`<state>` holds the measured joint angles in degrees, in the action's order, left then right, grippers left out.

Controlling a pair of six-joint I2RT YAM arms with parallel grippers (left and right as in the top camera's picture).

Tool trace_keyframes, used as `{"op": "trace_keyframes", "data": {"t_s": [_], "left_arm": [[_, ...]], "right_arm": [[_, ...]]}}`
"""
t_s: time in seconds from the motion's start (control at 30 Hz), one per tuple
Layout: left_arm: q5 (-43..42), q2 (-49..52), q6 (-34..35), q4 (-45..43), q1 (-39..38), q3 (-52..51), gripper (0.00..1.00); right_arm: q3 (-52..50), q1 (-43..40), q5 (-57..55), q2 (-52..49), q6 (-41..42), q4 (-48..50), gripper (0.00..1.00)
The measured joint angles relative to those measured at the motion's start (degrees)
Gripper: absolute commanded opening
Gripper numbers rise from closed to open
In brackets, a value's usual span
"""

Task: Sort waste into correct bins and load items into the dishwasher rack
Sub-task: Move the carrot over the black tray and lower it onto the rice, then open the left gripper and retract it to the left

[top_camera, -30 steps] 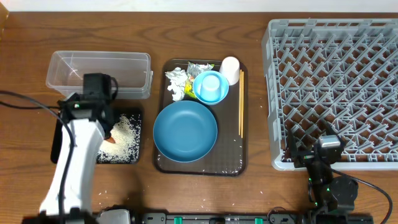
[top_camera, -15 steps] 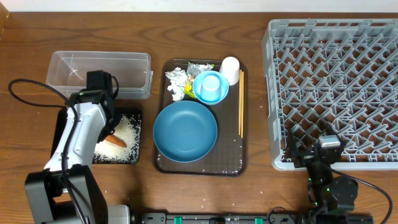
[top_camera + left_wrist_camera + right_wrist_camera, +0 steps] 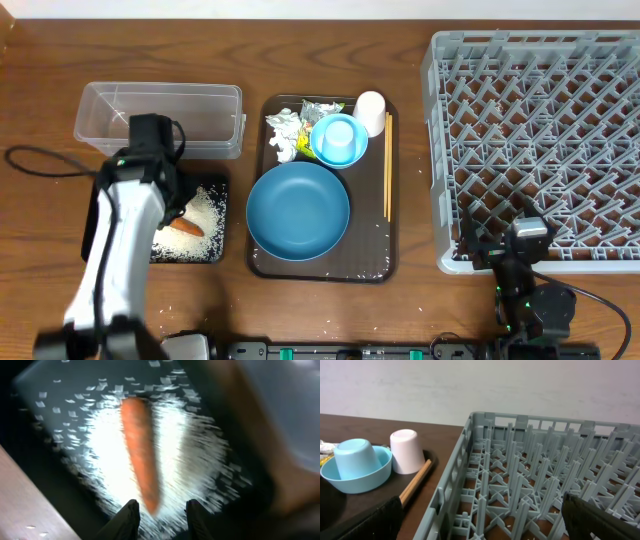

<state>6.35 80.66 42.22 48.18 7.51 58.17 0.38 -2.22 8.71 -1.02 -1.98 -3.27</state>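
Left hand (image 3: 161,517) parted, empty, over carrot (image 3: 141,455) in black tray (image 3: 30,435); right hand (image 3: 482,520) wide at rack (image 3: 455,475) edge.

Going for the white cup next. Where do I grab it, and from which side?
Take the white cup around its round body, coming straight down from above. It stands mouth-down, so there is no rim to pinch. The light-blue bowl crowds its left and the chopsticks lie at its right, so closing across its far and near sides probably fits best.
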Motion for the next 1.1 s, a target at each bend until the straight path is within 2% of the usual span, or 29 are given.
{"op": "trace_keyframes", "data": {"t_s": [0.1, 0.17, 0.27, 0.37, 0.47, 0.57, 0.87, 0.97, 1.1], "left_arm": [[-4.90, -6.86, -2.67, 0.04, -0.13, 0.00, 0.34], [-6.56, -10.75, -4.79, 0.04, -0.57, 0.00, 0.41], [-8.37, -16.09, -6.99, 0.04, -1.70, 0.00, 0.72], [-9.25, -18.49, -7.98, 0.07, -2.05, 0.00, 0.82], [-9.44, -19.37, -8.22, 0.11, -2.05, 0.00, 0.86], [-10.75, -19.15, -8.26, 1.46, -2.05, 0.00, 0.80], [-32.41, -18.69, -25.40, 0.46, -4.61, -0.02, 0.78], [-34.40, -18.67, -28.24, -0.04, -7.72, -0.02, 0.83], [-34.60, -18.67, -30.08, -2.16, -9.07, -0.02, 0.83]], "right_arm": [[0.00, 0.00, 0.02, 0.00, 0.00, -0.02, 0.99], [0.00, 0.00, 0.00, 0.00, 0.00, 0.00, 0.99], [0.00, 0.00, 0.00, 0.00, 0.00, 0.00, 0.99], [0.00, 0.00, 0.00, 0.00, 0.00, 0.00, 0.99], [0.00, 0.00, 0.00, 0.00, 0.00, 0.00, 0.99], [0.00, 0.00, 0.00, 0.00, 0.00, 0.00, 0.99], [0.00, 0.00, 0.00, 0.00, 0.00, 0.00, 0.99], [0.00, 0.00, 0.00, 0.00, 0.00, 0.00, 0.99], [0.00, 0.00, 0.00, 0.00, 0.00, 0.00, 0.99]]}}
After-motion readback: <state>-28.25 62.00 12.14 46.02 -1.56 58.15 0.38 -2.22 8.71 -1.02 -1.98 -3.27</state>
